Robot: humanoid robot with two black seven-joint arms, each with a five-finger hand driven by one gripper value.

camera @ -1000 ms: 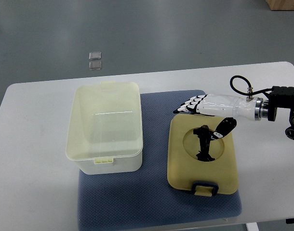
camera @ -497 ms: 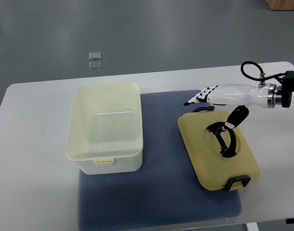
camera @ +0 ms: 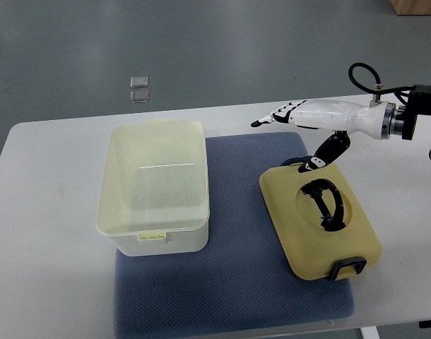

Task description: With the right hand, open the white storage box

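From above, the white storage box [camera: 153, 185] stands open on the left part of a blue mat [camera: 237, 282] on the white table [camera: 53, 282]. Its yellowish lid [camera: 318, 222] lies flat on the mat's right side, well apart from the box, black handle [camera: 327, 203] facing up. The right hand [camera: 300, 120] hovers above the lid's far edge, fingers stretched out, holding nothing.

Lab: bare white table [camera: 53, 282], grey floor [camera: 201, 49].
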